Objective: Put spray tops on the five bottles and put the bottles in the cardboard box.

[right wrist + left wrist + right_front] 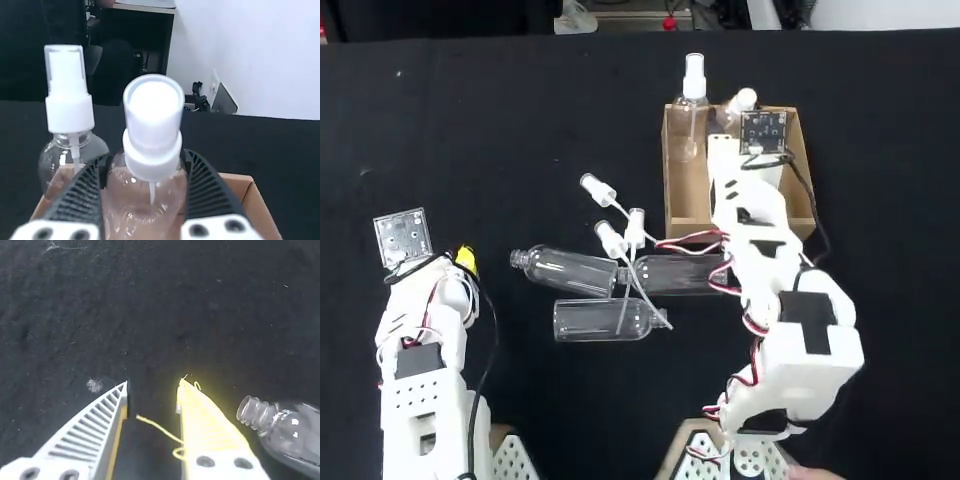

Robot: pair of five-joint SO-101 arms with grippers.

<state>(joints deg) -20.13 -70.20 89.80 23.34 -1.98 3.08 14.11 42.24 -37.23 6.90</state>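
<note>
Bottle (145,202) clamped in right gripper (146,162) over cardboard box (682,200).

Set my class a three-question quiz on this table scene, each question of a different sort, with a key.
1. True or false: the left gripper holds a bottle.
2. How many loose spray tops lie on the table?
3. Where is the capped bottle that the right gripper holds? A) at the cardboard box; B) off the table; C) by the left gripper.
Key: 1 false; 2 three; 3 A.
</note>
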